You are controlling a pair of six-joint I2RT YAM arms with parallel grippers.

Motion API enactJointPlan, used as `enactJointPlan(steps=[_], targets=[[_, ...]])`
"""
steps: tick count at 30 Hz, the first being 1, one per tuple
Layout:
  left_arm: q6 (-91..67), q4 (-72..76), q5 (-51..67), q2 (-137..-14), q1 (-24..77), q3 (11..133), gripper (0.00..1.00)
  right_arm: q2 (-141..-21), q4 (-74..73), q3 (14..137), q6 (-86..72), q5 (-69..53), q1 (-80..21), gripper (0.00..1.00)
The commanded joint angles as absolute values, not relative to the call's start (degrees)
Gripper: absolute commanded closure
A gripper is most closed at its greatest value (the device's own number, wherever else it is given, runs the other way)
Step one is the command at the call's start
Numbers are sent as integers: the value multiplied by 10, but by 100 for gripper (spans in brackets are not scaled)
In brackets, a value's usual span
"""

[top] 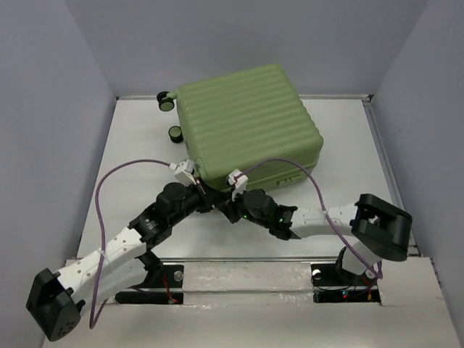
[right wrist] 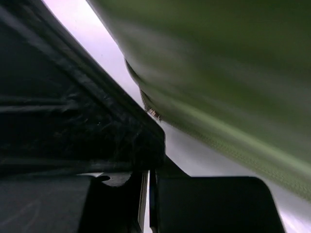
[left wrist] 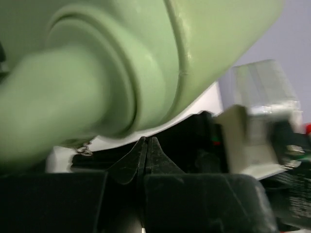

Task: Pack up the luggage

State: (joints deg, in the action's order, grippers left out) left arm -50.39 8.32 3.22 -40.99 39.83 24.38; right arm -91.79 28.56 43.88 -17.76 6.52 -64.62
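The luggage is a light-green ribbed hard-shell suitcase lying flat and closed on the white table. Its lining is hidden. Two black-and-green wheels stick out at its far left side. My left gripper is shut and empty, right at the suitcase's near left corner. In the left wrist view its tips meet just under the green shell. My right gripper is shut beside it, low at the near edge. In the right wrist view the right gripper sits below the shell, near a small zip pull.
The two wrists crowd together in front of the suitcase's near left corner. The right arm's white camera block shows close by in the left wrist view. Grey walls enclose the table on three sides. Purple cables loop over both arms.
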Motion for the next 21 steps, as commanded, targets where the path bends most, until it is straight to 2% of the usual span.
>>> enactJointPlan(steps=[1, 5, 9, 12, 13, 14, 15, 16, 17, 18, 19, 21], targets=[[-477, 156, 43, -468, 453, 282, 94, -788, 296, 313, -220, 67, -691, 93], [-476, 185, 47, -504, 455, 307, 94, -749, 288, 301, -205, 86, -691, 93], [-446, 170, 50, -536, 466, 369, 94, -784, 373, 313, -225, 85, -691, 93], [-404, 75, 6, -517, 467, 459, 94, -825, 413, 323, -256, 56, -691, 93], [-363, -7, -26, -502, 466, 515, 92, -833, 431, 318, -264, 51, -691, 93], [-346, -55, -79, -495, 467, 541, 84, -833, 425, 317, -265, 52, -691, 93], [-328, -99, -101, -488, 466, 566, 72, -831, 422, 316, -265, 54, -691, 93], [-297, -176, -119, -480, 462, 607, 48, -821, 418, 309, -264, 62, -691, 93], [-286, -210, -133, -479, 460, 622, 39, -815, 414, 306, -264, 65, -691, 93], [-276, -267, -144, -480, 457, 633, 21, -809, 401, 304, -262, 68, -691, 93], [-266, -290, -145, -481, 454, 634, 13, -797, 394, 303, -260, 69, -691, 93], [-269, -322, -145, -481, 450, 618, 5, -787, 381, 301, -259, 69, -691, 93]])
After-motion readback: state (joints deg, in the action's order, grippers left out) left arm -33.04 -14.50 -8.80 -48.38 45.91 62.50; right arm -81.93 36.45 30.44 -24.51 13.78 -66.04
